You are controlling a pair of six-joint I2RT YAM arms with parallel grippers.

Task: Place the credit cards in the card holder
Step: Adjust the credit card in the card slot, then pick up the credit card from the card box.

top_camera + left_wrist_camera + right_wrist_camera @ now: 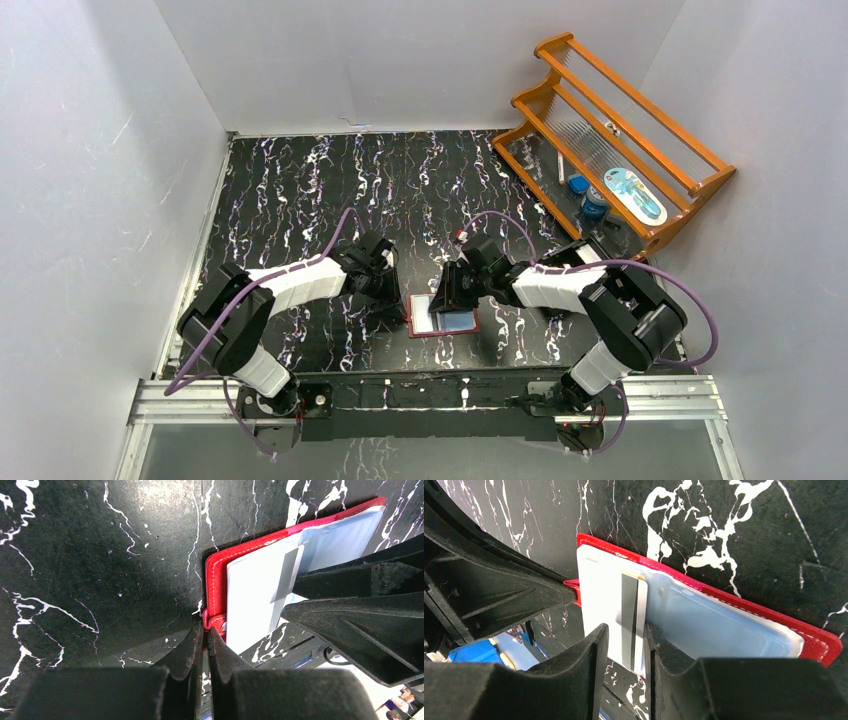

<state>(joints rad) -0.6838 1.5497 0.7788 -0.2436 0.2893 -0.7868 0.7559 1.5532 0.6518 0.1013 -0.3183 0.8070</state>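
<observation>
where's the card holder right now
The card holder lies open on the table, near-centre in the top view, between the left gripper, whose fingers pinch its left edge, and the right gripper.

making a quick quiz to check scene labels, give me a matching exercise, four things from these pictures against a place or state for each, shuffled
Things:
1 card holder
2 striped card
3 left gripper
4 wooden rack

Places or states:
A far right corner of the table
B jaws shut on a red tab
C red, lying open near the front edge
D white, resting on the open holder

Pairs: 1-C, 2-D, 3-B, 4-A
</observation>
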